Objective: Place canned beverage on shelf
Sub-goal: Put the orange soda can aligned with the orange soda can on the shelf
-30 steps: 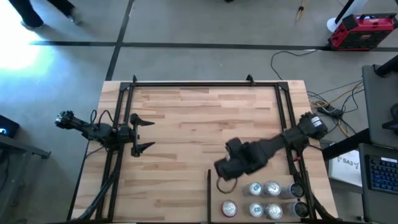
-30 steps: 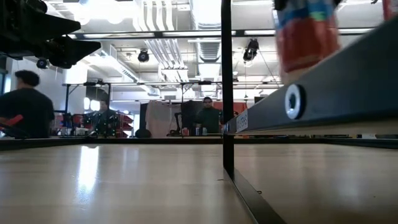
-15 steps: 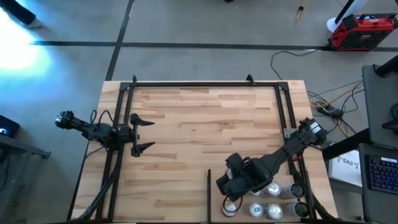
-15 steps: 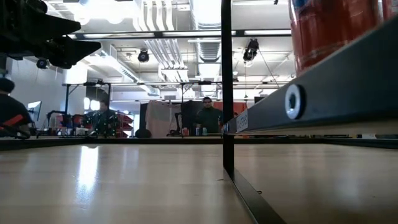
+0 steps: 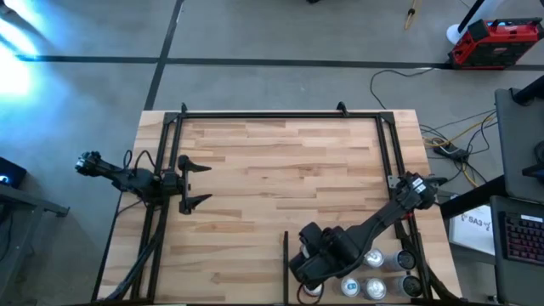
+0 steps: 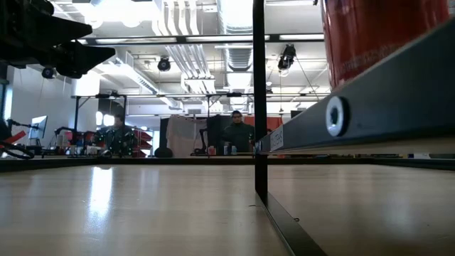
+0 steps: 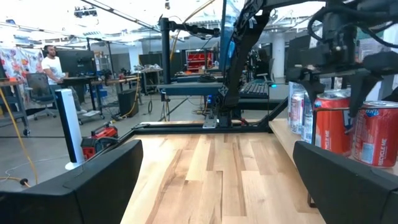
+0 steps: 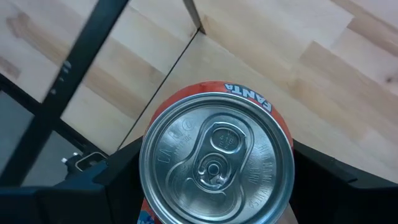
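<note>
The shelf [image 5: 280, 161] is a raised light wooden board at the near right of the black-framed table, and the thin dark strip is its left edge. My right gripper [image 5: 308, 270] hangs just right of the strip, near the near edge, shut on an orange Fanta can [image 8: 217, 155]. The can also shows in the left wrist view [image 7: 331, 124] and the low view [image 6: 384, 35]. My left gripper [image 5: 194, 183] waits open and empty at the table's left side. My right gripper pinches the can's side wall [image 8: 290, 146], just below the top rim, between its two fingers [image 8: 336, 180]. The fingers come from above and point down. The can stays upright, top up. Its bottom is hidden, so I cannot tell whether it stands on the shelf.
Several other cans [image 5: 372, 259] stand right of the strip at the near right corner. One [image 7: 376, 134] is right next to the held can, and another shows at the near edge [image 5: 313, 291]. Bare table lies left of the strip and toward the far edge.
My right gripper has carried the can toward the table's near edge and down, from beside the strip's far end to the group of cans. The can has stayed upright in the hold.
</note>
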### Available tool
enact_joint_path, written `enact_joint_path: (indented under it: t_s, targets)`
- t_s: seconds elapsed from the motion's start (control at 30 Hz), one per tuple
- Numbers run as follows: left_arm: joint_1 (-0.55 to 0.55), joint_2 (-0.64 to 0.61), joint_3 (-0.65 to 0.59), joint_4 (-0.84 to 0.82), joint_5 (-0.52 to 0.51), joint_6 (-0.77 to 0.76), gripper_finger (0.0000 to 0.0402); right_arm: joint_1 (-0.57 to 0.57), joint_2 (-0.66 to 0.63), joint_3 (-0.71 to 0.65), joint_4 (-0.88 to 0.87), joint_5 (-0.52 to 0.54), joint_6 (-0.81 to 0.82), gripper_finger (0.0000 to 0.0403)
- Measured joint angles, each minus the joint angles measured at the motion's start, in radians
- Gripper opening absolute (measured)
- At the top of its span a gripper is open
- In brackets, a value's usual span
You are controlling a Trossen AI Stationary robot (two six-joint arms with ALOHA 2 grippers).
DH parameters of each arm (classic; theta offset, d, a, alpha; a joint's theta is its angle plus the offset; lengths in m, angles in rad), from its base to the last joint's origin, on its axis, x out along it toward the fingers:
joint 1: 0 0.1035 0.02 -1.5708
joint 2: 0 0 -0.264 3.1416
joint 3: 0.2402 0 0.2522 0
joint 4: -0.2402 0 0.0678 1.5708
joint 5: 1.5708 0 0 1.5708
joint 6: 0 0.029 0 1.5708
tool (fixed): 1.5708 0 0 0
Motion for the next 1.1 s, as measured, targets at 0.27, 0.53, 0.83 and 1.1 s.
enact_joint_path:
  t_s: [0.27,0.53,0.83,1.1]
  targets:
    - [0.000,0.000,0.000,0.000,0.000,0.000,0.0400,0.007,0.024,0.008,0.000,-0.005,0.011,0.0289]
    - [0.000,0.000,0.000,0.000,0.000,0.000,0.0400,0.006,0.027,-0.003,0.001,0.001,0.032,0.0289]
    - [0.000,0.000,0.000,0.000,0.000,0.000,0.0400,0.006,0.027,-0.037,0.026,0.003,0.050,0.0289]
    - [0.000,0.000,0.000,0.000,0.000,0.000,0.0400,0.004,0.027,-0.042,0.039,0.014,0.043,0.0289]
